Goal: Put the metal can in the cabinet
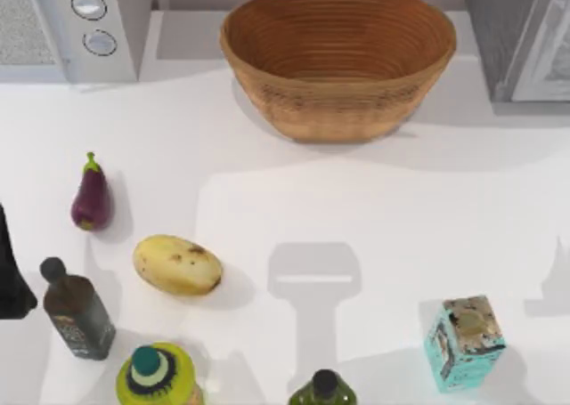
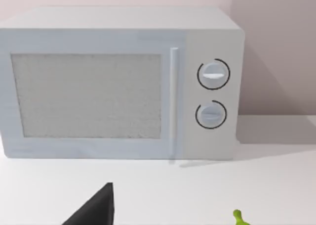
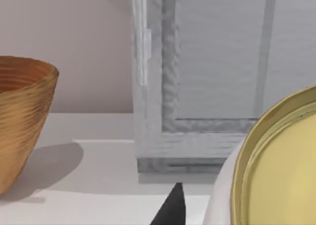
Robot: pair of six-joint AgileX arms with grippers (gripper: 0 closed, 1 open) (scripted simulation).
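The metal can [image 3: 276, 170] shows very close in the right wrist view, with its dull gold lid and white side. My right gripper [image 3: 232, 217] is shut on it, one dark finger [image 3: 170, 210] pressed against its side. The can is held above the table, facing the cabinet [image 3: 207, 86], a grey box with a paler framed door that is closed. In the top view the cabinet [image 1: 521, 36] stands at the back right corner. My left gripper [image 1: 11, 271] is parked at the left edge, facing the microwave.
A wicker basket [image 1: 338, 62] stands back centre and a white microwave [image 1: 76, 27] back left. An eggplant [image 1: 91, 198], a potato [image 1: 176, 264], a dark bottle [image 1: 78, 311], a yellow-green bottle [image 1: 156, 374], a green bottle [image 1: 322, 389] and a teal carton [image 1: 465, 341] fill the front.
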